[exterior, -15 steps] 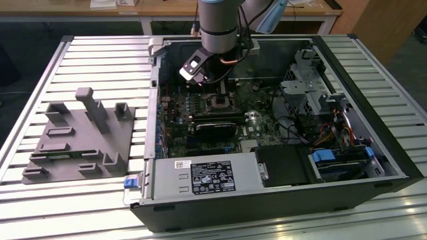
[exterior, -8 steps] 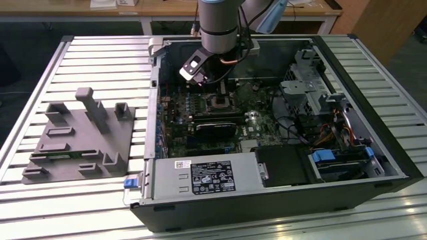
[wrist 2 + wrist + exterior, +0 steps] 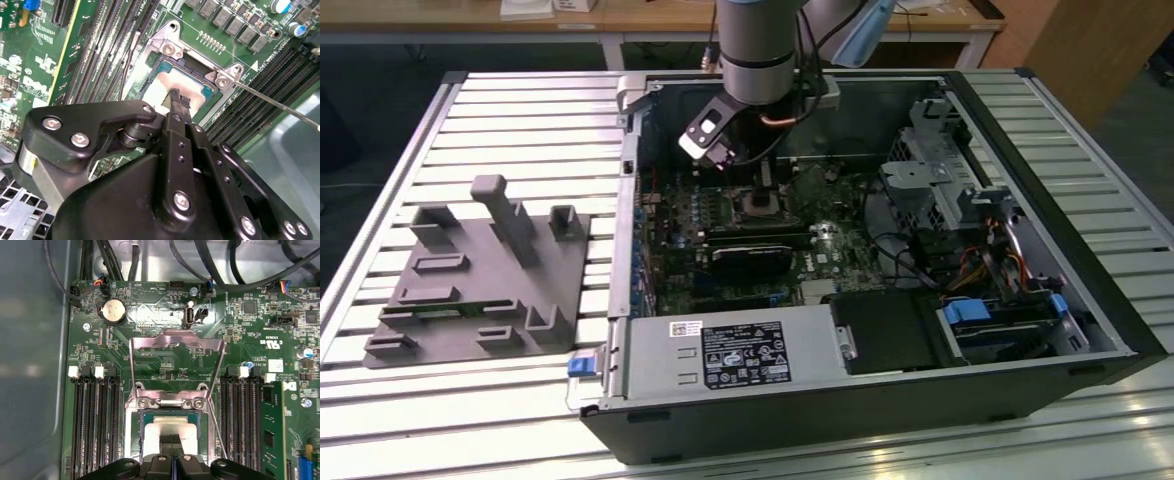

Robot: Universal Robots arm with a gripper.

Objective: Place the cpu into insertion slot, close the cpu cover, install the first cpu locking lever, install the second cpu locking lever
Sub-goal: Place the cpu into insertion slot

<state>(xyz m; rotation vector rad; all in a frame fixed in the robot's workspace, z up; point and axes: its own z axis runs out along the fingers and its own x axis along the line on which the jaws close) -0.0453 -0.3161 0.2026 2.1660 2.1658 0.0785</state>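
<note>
Where the gripper [image 3: 178, 100] stood: over the insertion slot [image 3: 172, 49], inside the open computer case [image 3: 1107, 330].
Fingers: drawn close together, tips down at the top of the cpu [image 3: 152, 432]; whether they pressed on it was hard to tell.
The cpu: lay flat in the slot, pale grey top up.
The cpu cover [image 3: 175, 336]: stood open, hinged back off the slot, green board [image 3: 165, 365] showing through its window.
The locking lever [image 3: 270, 100]: a thin wire, reaching out from the slot's corner.
</note>
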